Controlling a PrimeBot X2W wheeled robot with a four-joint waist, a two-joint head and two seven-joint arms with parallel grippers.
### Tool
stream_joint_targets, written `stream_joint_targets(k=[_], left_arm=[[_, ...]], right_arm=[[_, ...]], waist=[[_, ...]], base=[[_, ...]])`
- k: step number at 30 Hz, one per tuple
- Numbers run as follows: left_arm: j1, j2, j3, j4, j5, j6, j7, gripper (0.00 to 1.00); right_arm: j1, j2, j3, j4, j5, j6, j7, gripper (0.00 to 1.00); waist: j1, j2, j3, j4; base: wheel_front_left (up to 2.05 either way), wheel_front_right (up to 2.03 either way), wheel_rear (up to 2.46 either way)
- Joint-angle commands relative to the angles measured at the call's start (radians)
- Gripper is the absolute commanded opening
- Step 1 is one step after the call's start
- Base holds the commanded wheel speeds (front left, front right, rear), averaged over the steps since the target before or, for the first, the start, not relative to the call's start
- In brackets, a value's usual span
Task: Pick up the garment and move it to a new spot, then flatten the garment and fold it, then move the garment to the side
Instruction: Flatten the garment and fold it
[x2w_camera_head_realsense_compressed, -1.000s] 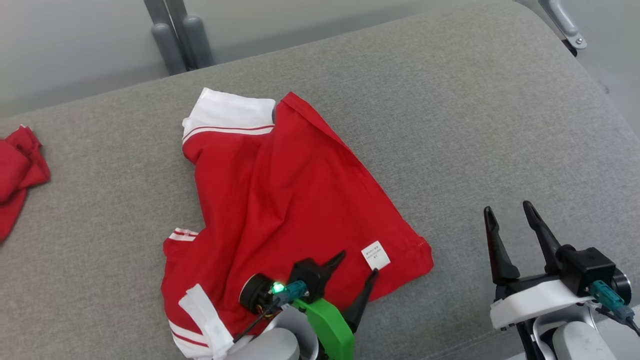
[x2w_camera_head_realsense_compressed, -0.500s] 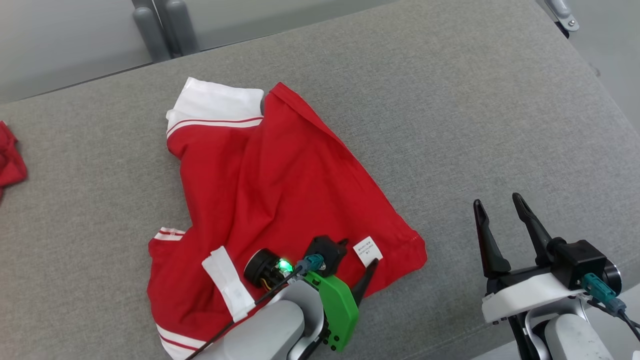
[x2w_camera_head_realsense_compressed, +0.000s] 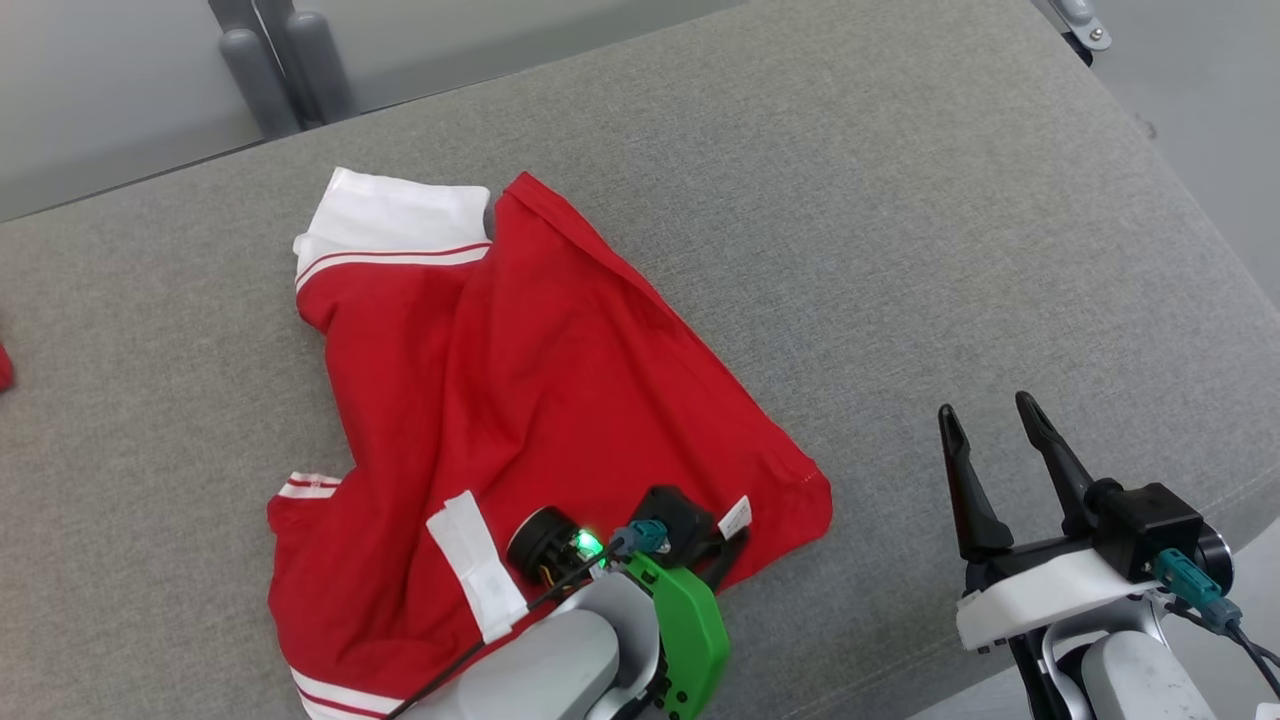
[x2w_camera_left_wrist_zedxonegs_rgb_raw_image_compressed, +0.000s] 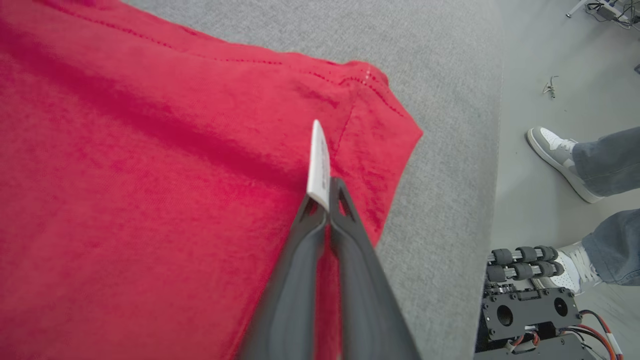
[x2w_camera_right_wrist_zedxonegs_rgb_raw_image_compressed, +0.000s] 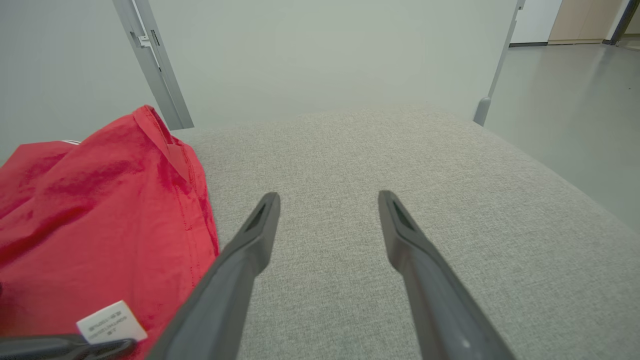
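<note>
Left gripper (x2w_camera_left_wrist_zedxonegs_rgb_raw_image_compressed: 326, 195) clenched on the label (x2w_camera_left_wrist_zedxonegs_rgb_raw_image_compressed: 318, 160) at the shirt's (x2w_camera_head_realsense_compressed: 520, 400) lower-right corner. The shirt lies crumpled centre-left on the cushion (x2w_camera_head_realsense_compressed: 900, 250). The grip looks label-only, so I'd re-pinch deeper into the hem before lifting. Right gripper (x2w_camera_head_realsense_compressed: 985, 405) spread, empty, lower right.

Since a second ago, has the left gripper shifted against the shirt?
Yes. The left gripper has crept toward the hem corner of the red garment and shut on its white label.

Garment (x2w_camera_head_realsense_compressed: 540, 400), near hem cropped by head view's bottom edge; label (x2w_camera_right_wrist_zedxonegs_rgb_raw_image_compressed: 111, 322), print too small to read.
</note>
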Motion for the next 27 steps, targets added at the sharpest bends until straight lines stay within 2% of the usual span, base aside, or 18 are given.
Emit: stream_joint_targets(k=[1, 10, 15, 16, 17, 18, 24, 27], left_arm=[[-0.005, 0.002, -0.008, -0.009, 0.015, -0.005, -0.006, 0.0], [0.031, 0.002, -0.035, -0.136, 0.075, 0.013, -0.012, 0.0], [0.062, 0.003, -0.038, -0.133, 0.104, 0.016, 0.017, 0.0], [0.064, 0.003, -0.038, -0.127, 0.115, 0.015, 0.02, 0.34], [0.065, 0.003, -0.038, -0.123, 0.124, 0.014, 0.016, 0.83], [0.075, 0.003, -0.038, -0.118, 0.123, 0.007, 0.023, 1.0], [0.108, 0.003, -0.021, -0.183, 0.027, -0.035, -0.013, 1.0], [0.128, 0.005, 0.023, -0.225, -0.028, -0.036, -0.058, 1.0]], right_arm=[[-0.007, 0.001, 0.0, 0.003, 0.002, 0.0, -0.003, 1.0], [0.005, 0.004, 0.003, 0.002, 0.003, 0.0, -0.003, 1.0], [-0.008, 0.009, 0.009, 0.005, 0.009, 0.0, -0.003, 1.0], [-0.009, 0.007, 0.01, 0.007, 0.011, 0.0, -0.003, 1.0], [-0.011, 0.007, 0.01, 0.008, 0.012, 0.0, -0.003, 1.0], [-0.011, 0.006, 0.007, 0.01, 0.012, 0.0, -0.003, 1.0], [0.004, 0.009, -0.015, 0.009, 0.005, 0.0, -0.003, 1.0], [0.025, 0.011, -0.022, 0.008, -0.001, 0.0, -0.003, 1.0]], waist=[[0.0, -0.0001, -0.005, -0.004], [0.0, -0.0001, -0.013, -0.025], [0.0, -0.0001, 0.007, -0.046], [0.0, -0.0001, 0.01, -0.049], [0.0, -0.0001, 0.012, -0.052], [0.0, -0.0001, 0.013, -0.054], [0.0, -0.0001, 0.005, -0.046], [0.0, -0.0001, -0.019, -0.022]], base=[[0.0, 0.0, 0.0], [0.0, 0.0, 0.0], [0.0, 0.0, 0.0], [0.0, 0.0, 0.0], [0.0, 0.0, 0.0], [0.0, 0.0, 0.0], [0.0, 0.0, 0.0], [0.0, 0.0, 0.0]])
